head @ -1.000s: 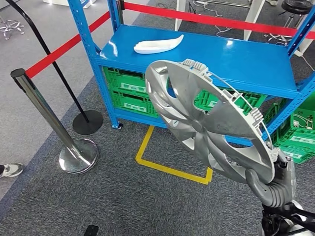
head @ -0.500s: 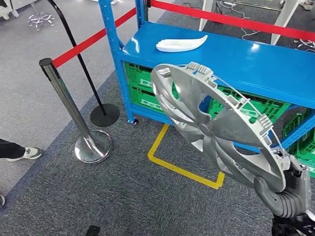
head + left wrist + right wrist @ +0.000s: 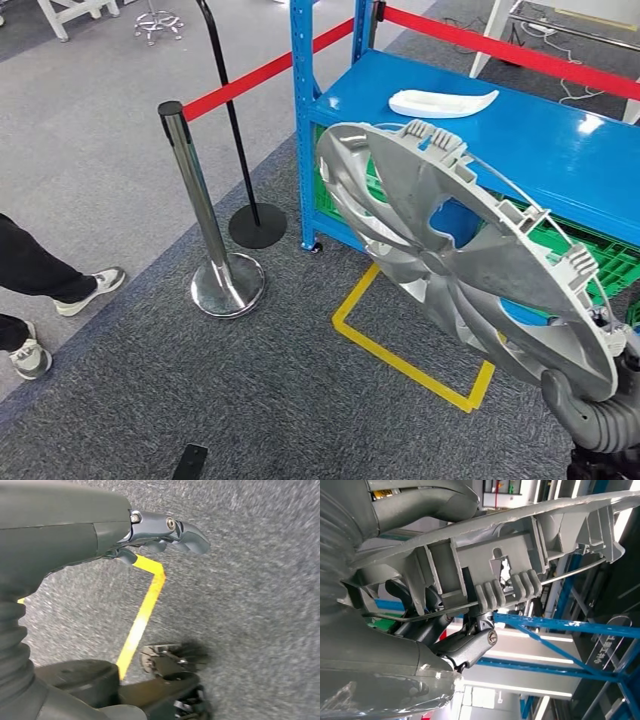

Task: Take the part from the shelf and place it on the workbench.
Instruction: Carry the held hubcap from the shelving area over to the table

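Note:
A large silver hubcap hangs tilted in front of me, its ribbed back side and clips facing up. My right hand grips its lower right rim at the picture's bottom right corner. The right wrist view shows the hubcap rim with its wire ring close up, and dark fingers hooked under it. My left hand hangs over the grey carpet with nothing in it. The blue shelf stands behind the hubcap, with a white curved part lying on its top.
A chrome stanchion with a red belt stands left of the shelf, a black post base behind it. Green crates fill the lower shelf. Yellow floor tape marks the carpet. A person's shoes are at far left.
The whole picture has shifted rightward, so the camera has turned left. The hubcap stays held in my right hand. A person's legs and shoes have come into view at the left.

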{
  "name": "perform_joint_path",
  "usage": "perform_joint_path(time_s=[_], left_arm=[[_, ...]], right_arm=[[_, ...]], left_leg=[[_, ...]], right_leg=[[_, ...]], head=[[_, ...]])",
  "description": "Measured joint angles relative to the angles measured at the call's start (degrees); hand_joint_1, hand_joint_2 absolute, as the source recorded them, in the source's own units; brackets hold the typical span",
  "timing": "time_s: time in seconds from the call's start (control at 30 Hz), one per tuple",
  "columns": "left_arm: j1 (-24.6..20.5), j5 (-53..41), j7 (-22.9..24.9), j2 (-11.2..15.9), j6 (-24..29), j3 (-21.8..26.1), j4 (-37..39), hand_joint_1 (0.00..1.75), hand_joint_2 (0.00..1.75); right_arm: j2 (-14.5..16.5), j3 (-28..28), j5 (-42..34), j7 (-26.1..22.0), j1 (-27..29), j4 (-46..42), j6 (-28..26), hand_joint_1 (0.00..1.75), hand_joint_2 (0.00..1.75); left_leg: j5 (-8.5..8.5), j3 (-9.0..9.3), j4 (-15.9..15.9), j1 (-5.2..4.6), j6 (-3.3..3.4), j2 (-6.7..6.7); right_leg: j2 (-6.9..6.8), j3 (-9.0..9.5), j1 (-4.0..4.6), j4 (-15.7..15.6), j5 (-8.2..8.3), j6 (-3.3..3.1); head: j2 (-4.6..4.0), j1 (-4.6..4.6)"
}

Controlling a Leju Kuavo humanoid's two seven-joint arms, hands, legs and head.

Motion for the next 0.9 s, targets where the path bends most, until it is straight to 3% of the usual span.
perform_joint_path(time_s=[0.03, 0.1, 0.17, 0.2, 0.27, 0.3, 0.33, 0.37, 0.4, 0.47, 0.53, 0.6, 0.67, 0.73, 0.8, 0.83, 0.87, 0.9], left_arm=[[-0.2, 0.0, 0.0, -0.2, -0.2, 0.0, 0.0, 0.0, 1.75], [-0.2, -0.1, 0.0, -0.3, -1.1, -0.1, 0.0, 0.0, 1.75], [-0.2, -0.4, -0.3, -0.4, -1.7, -0.2, 0.0, 0.0, 1.75], [-0.3, -0.5, -0.6, -0.5, -1.8, -0.3, 0.0, 0.0, 1.75], [-0.4, -0.8, -0.8, -0.5, -1.9, -0.4, 0.0, 0.0, 1.75], [-0.4, -1.0, -0.8, -0.5, -1.9, -0.5, 0.0, 0.0, 1.75], [-0.3, -1.1, -0.7, -0.4, -1.8, -0.6, 0.0, 0.0, 1.75], [-0.2, -1.3, -0.6, -0.4, -1.8, -0.6, 0.0, 0.0, 1.75], [-0.1, -1.4, -0.5, -0.3, -1.7, -0.7, 0.0, 0.0, 1.75], [-0.1, -1.4, -0.4, -0.1, -1.7, -0.9, 0.0, 0.0, 1.75], [-0.2, -1.5, -0.4, 0.0, -1.7, -1.2, 0.0, 0.0, 1.75], [0.0, -1.5, -0.4, 0.1, -1.7, -1.3, 0.0, 0.0, 1.75], [0.1, -1.5, -0.4, 0.1, -1.7, -1.4, 0.0, 0.0, 1.75], [0.1, -1.5, -0.4, 0.1, -1.7, -1.5, 0.0, 0.0, 1.75], [0.0, -1.5, -0.4, 0.1, -1.7, -1.5, 0.0, 0.0, 1.75], [0.1, -1.5, -0.4, 0.1, -1.7, -1.5, 0.0, 0.0, 1.75], [0.1, -1.5, -0.4, 0.2, -1.7, -1.5, 0.0, 0.0, 1.75], [0.1, -1.5, -0.4, 0.2, -1.7, -1.5, 0.0, 0.0, 1.75]], right_arm=[[0.0, 0.0, 0.1, -0.2, -0.2, 0.2, 0.0, 1.75, 1.75], [0.0, 0.0, 0.2, -0.5, -0.7, 0.6, -0.2, 1.75, 1.75], [0.1, 0.0, -0.2, -0.9, -1.2, 1.1, -0.4, 1.75, 1.75], [0.1, 0.0, -0.4, -1.0, -1.4, 1.3, -0.5, 1.75, 1.75], [0.1, 0.0, -0.6, -1.2, -1.7, 1.8, -0.5, 1.75, 1.75], [0.2, 0.0, -0.6, -1.2, -1.7, 2.0, -0.5, 1.75, 1.75], [0.2, 0.0, -0.6, -1.2, -1.8, 2.3, -0.5, 1.75, 1.75], [0.2, 0.0, -0.6, -1.2, -1.9, 2.5, -0.5, 1.75, 1.75], [0.3, 0.0, -0.6, -1.2, -1.9, 2.8, -0.4, 1.75, 1.75], [0.3, 0.0, -0.5, -1.2, -2.0, 3.0, -0.4, 1.75, 1.75], [0.3, 0.0, -0.5, -1.2, -2.2, 3.2, -0.4, 1.75, 1.75], [0.4, 0.1, -0.4, -1.2, -2.4, 3.4, -0.3, 1.75, 1.75], [0.5, 0.1, -0.4, -1.2, -2.5, 3.5, -0.3, 1.75, 1.75], [0.5, 0.1, -0.4, -1.3, -2.6, 3.7, -0.3, 1.75, 1.75], [0.5, 0.2, -0.5, -1.3, -2.6, 3.9, -0.3, 1.75, 1.75], [0.5, 0.2, -0.4, -1.3, -2.6, 4.0, -0.3, 1.75, 1.75], [0.5, 0.2, -0.4, -1.3, -2.5, 4.2, -0.3, 1.75, 1.75], [0.5, 0.2, -0.4, -1.3, -2.5, 4.3, -0.3, 1.75, 1.75]], left_leg=[[0.17, -0.26, 0.0, 0.01, -0.38, -0.44], [0.52, -0.64, -0.1, 0.12, -1.1, -1.12], [-0.52, -1.46, 1.3, 0.02, -1.68, 0.23], [-1.98, -2.65, 3.7, -0.03, -1.94, 1.51], [-5.71, -6.48, 11.5, -0.01, -2.43, 3.68], [-6.86, -8.13, 14.8, 0.06, -2.59, 4.09], [-6.94, -8.91, 16.4, 0.1, -2.68, 4.29], [-5.91, -8.5, 15.6, 0.14, -2.67, 4.45], [-4.08, -6.91, 12.6, 0.14, -2.56, 4.83], [-0.76, -2.62, 4.4, -0.14, -2.07, 7.13], [0.19, -0.6, 0.2, -0.49, -1.39, 8.58], [0.22, -0.7, -0.3, -0.56, -0.62, 7.55], [0.48, -0.58, -0.7, -0.32, 0.1, 6.35], [0.64, -0.46, -0.9, -0.11, 0.57, 5.14], [0.61, -0.44, -0.9, -0.14, 0.76, 3.85], [0.59, -0.39, -0.8, -0.17, 0.79, 3.16], [0.57, -0.3, -0.8, -0.16, 0.8, 2.44], [0.54, -0.17, -0.8, -0.12, 0.75, 1.72]], right_leg=[[0.46, 0.45, 0.01, -0.9, -0.01, -0.19], [-0.38, 0.48, 0.09, -1.1, 0.31, -0.78], [-1.47, 0.53, -0.06, -1.3, 0.57, -1.47], [-2.1, 0.56, -0.14, -1.4, 0.64, -1.74], [-3.43, 0.5, -0.07, -1.4, 0.57, -2.02], [-4.11, 0.49, -0.04, -1.4, 0.53, -2.07], [-4.76, 0.51, -0.02, -1.4, 0.49, -2.11], [-5.36, 0.56, -0.02, -1.4, 0.45, -2.1], [-5.91, 0.66, -0.02, -1.4, 0.38, -2.04], [-6.89, 0.89, 0.19, -1.3, 0.11, -1.66], [-7.77, 1.08, 0.56, -1.4, -0.14, -1.13], [-8.69, 1.37, 0.65, -1.7, -0.24, -0.53], [-7.34, 1.0, 0.47, -0.8, -1.26, 0.01], [-4.45, -1.58, 0.36, 4.7, -4.25, 0.21], [-3.26, -5.52, 0.42, 12.3, -7.05, 0.25], [-3.14, -6.75, 0.46, 14.2, -7.11, 0.26], [-3.08, -6.96, 0.45, 13.9, -6.05, 0.24], [-2.88, -5.98, 0.38, 11.2, -4.02, 0.22]], head=[[0.0, -0.03], [0.01, -0.04], [0.0, -0.3], [-0.01, -0.46], [0.0, -0.79], [-0.01, -0.76], [0.0, -0.79], [0.0, -0.79], [0.0, -0.79], [0.01, -0.81], [0.01, -0.69], [0.01, -0.56], [0.01, -0.4], [0.01, -0.03], [0.0, 0.16], [0.0, 0.17], [0.0, 0.17], [0.0, 0.18]])
